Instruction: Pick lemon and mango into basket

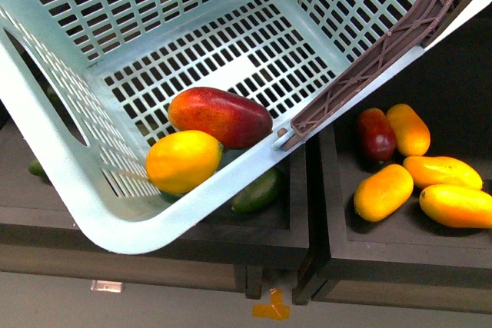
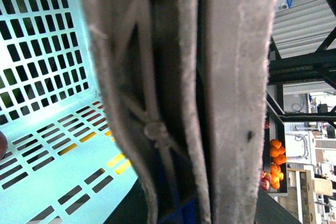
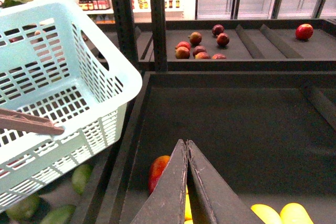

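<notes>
The light blue-green basket [image 1: 115, 228] hangs tilted in front of the shelves. Inside it, on the slotted floor, lie the red-orange mango [image 1: 220, 117] and the yellow-orange lemon [image 1: 183, 160], touching each other. My left gripper [image 2: 181, 182] is shut on the basket's brown handle [image 1: 384, 51]; the handle [image 2: 157, 77] with its cross-ribs fills the left wrist view. My right gripper [image 3: 186, 142] is shut with nothing in it, beside the basket [image 3: 105, 77] and above a dark bin.
A dark bin [image 1: 338, 243] to the right holds several yellow-orange fruits [image 1: 383, 192] and a red one [image 1: 375, 134]. Green fruits [image 1: 256, 192] lie under the basket. Red fruits [image 3: 199, 45] sit on a rear shelf behind a dark post [image 3: 123, 19].
</notes>
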### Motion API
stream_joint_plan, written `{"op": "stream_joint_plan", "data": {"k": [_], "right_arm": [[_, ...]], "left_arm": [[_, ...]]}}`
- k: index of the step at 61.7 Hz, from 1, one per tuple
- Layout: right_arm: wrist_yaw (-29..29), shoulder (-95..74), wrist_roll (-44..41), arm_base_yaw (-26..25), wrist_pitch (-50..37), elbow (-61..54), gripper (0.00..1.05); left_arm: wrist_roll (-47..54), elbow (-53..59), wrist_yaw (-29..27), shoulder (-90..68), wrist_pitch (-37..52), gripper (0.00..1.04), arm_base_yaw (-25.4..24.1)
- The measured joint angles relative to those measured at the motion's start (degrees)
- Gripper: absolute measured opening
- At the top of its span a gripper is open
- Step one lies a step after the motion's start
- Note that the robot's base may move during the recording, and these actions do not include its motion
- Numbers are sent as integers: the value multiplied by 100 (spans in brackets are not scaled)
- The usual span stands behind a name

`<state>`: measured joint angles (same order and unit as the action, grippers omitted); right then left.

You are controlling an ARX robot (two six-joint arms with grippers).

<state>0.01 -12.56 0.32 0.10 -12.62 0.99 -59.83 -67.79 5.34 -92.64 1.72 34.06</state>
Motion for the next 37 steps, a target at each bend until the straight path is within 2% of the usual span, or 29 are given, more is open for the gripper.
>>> {"op": "stream_joint_plan", "data": {"k": [10,17,29,31,37], "right_arm": [[0,229,2,0,236,0,2],[9,1032,2,0,1180,0,2],[9,1213,0,0,1252,2,2],[7,1215,-4,0,1252,2,5],[7,1217,-4,0,1255,2,22]], "left_arm": [[0,2,0,0,0,17,0],[0,0,2,0,0,17,0],[-7,2,-9,0,0,17,0],[-11,2,0,0,0,17,0],[4,2,-2,0,0,17,0]]}}
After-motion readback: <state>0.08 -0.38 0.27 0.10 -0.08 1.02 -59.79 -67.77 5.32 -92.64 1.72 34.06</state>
